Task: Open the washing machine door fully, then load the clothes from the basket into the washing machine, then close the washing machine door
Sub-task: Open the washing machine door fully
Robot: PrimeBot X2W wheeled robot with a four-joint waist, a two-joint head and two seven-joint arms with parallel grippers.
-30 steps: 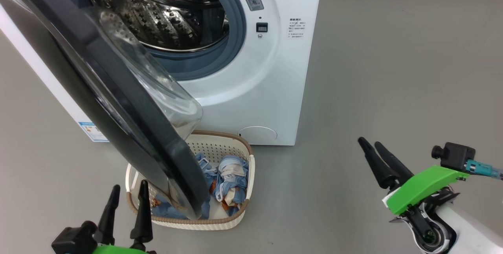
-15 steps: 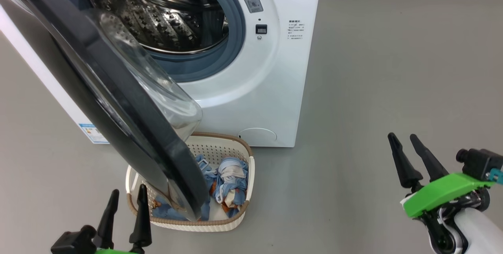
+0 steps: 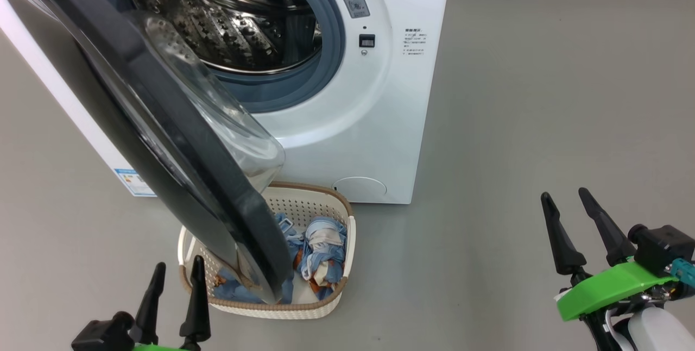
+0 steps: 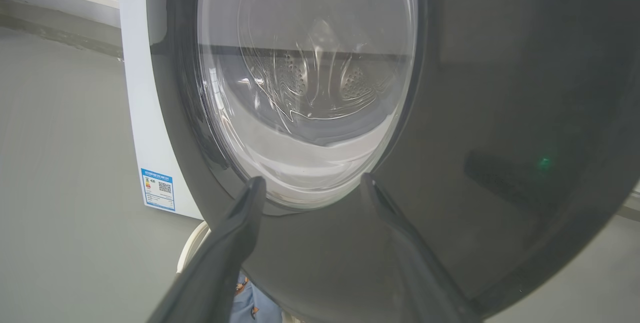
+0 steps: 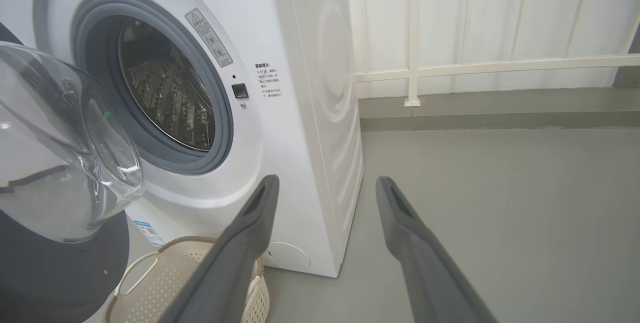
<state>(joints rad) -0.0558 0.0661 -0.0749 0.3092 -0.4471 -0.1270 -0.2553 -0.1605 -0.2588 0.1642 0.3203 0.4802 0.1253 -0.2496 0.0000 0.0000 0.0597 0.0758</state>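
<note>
Left gripper (image 3: 179, 263) — fingers spread apart, nothing between them; hangs low by the near-left corner of the basket (image 3: 320, 307), facing the glossy outer face of the washing machine door (image 3: 163, 123). Right gripper (image 3: 564, 194) likewise spread and empty, well off to the right over bare floor (image 3: 543, 95), apart from everything.

Door-opening: under way, judged not finished. Swung out from the washing machine (image 3: 380, 123) to roughly edge-on in the head view, with the lower edge hanging over the left part of the basket and hiding some of it. Leaves the mouth of the drum (image 3: 228, 19) exposed, yet probably needs a further swing to count as fully open and to uncover the basket.

Loading: not begun. Clothes (image 3: 323, 253) bunched inside the basket, on the floor just in front of the machine; no fabric visible in the drum, though with part of it hidden behind the door.

Left to do, by this reading — finish the swing, carry the clothes across into the drum, shut the door.
</note>
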